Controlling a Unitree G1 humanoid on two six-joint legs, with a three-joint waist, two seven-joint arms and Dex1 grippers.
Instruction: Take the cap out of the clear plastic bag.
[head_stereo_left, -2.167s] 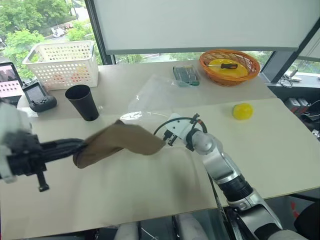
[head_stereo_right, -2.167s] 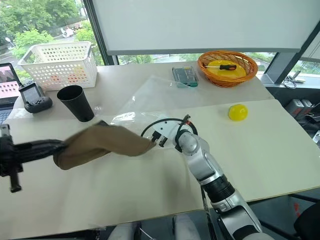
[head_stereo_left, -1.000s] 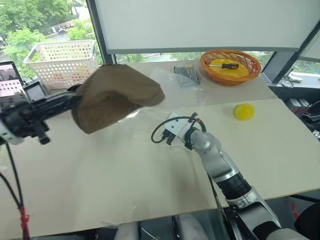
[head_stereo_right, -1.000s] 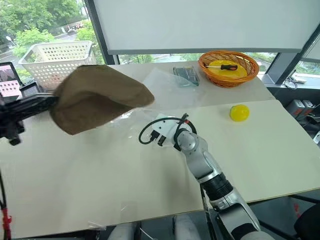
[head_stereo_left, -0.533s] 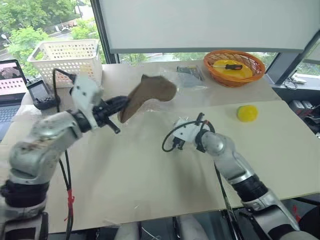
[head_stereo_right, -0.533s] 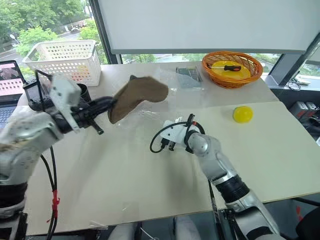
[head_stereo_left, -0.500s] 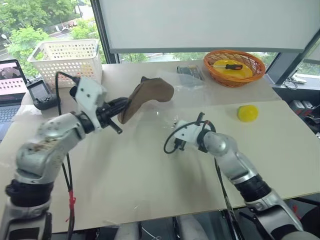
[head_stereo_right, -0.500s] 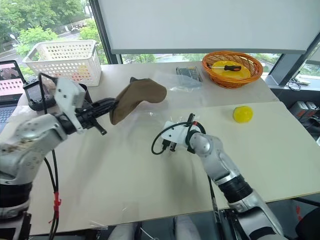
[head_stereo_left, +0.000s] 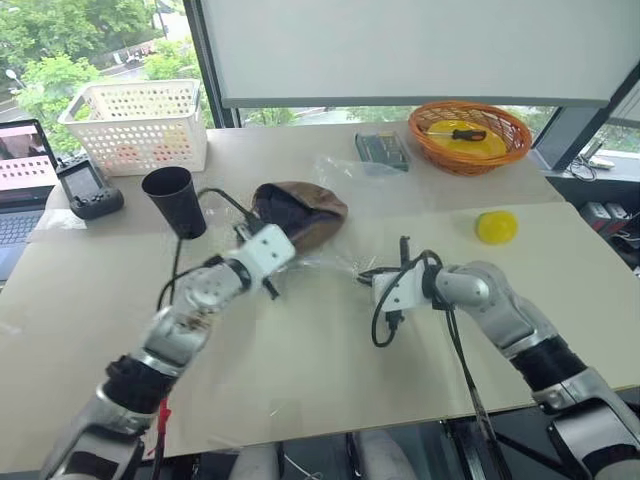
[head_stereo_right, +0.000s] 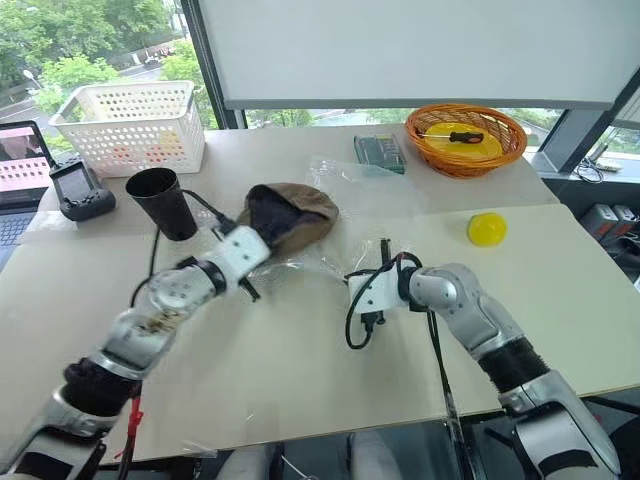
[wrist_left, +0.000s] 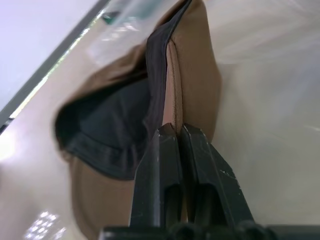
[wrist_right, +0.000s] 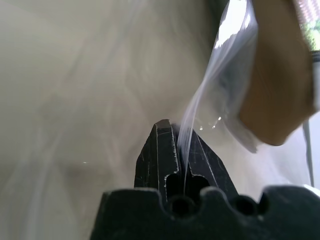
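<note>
the left tool (wrist_left: 172, 131) is pinching the cap (head_stereo_left: 300, 212) by its edge, fingers pressed tight together on the brown fabric, dark lining gaping open toward the near edge of the surface (head_stereo_left: 300, 380). the cap is sitting toward the middle of the surface, a little toward the far edge, outside the clear plastic bag (head_stereo_right: 340, 215), which is lying crumpled just beside and behind it, spreading toward the right. the right tool (wrist_right: 175, 131) is clamped shut on a thin fold of that bag, holding it near the middle of the surface, close to the cap but apart from it.

around them: one black cup (head_stereo_left: 174, 201) is standing upright just to the left of the cap, near the left arm's cable. one white perforated basket (head_stereo_left: 135, 125) is sitting at the far left corner, with one small black device (head_stereo_left: 90, 190) in front of it and one laptop (head_stereo_left: 25, 185) at the left edge. one green box (head_stereo_left: 382, 150) is lying at the far edge, touching the bag's far end. one orange woven basket (head_stereo_left: 500, 150) at the far right is holding a yellow item and one screwdriver (head_stereo_left: 458, 132). one yellow ball (head_stereo_left: 497, 226) is resting well to the right, alone. the print on the green box is too small to read.
</note>
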